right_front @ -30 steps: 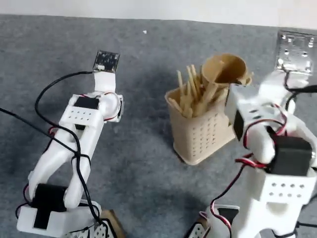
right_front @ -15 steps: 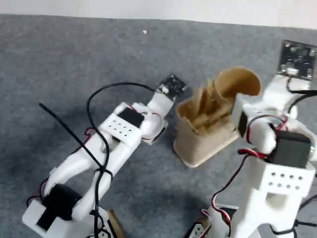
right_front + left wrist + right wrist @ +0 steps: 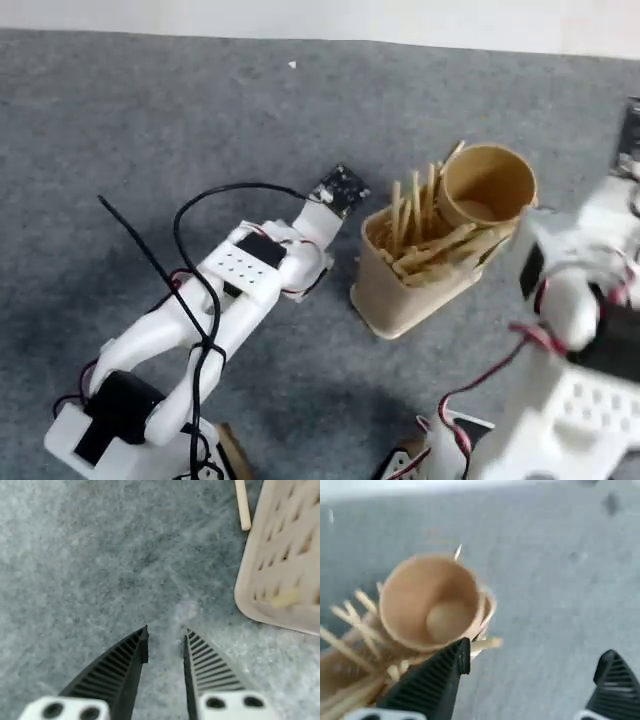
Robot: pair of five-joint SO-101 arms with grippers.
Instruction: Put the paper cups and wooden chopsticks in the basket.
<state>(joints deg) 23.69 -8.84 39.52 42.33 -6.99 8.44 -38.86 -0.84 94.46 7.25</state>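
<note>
The perforated beige basket (image 3: 405, 290) stands on the grey carpet, holding several wooden chopsticks (image 3: 420, 235) and a tan paper cup (image 3: 488, 185) at its far corner. My left arm (image 3: 250, 270) ends just left of the basket. Its gripper (image 3: 165, 640) hovers low over the carpet, open by a narrow gap and holding nothing, with the basket wall (image 3: 285, 565) close beside it and one chopstick (image 3: 242, 505) past it. My right gripper (image 3: 535, 665) is wide open above the carpet, beside the paper cup (image 3: 430, 605) and chopsticks (image 3: 350, 625).
Grey carpet (image 3: 200, 120) covers the floor, with a pale wall strip along the far edge. The right arm (image 3: 575, 300) stands close to the basket's right side. Black cables loop over the left arm.
The left arm swung right, up to the basket. The right arm pulled back to the right, away from the cup. The basket settled back upright, and the cup now rests in it.
</note>
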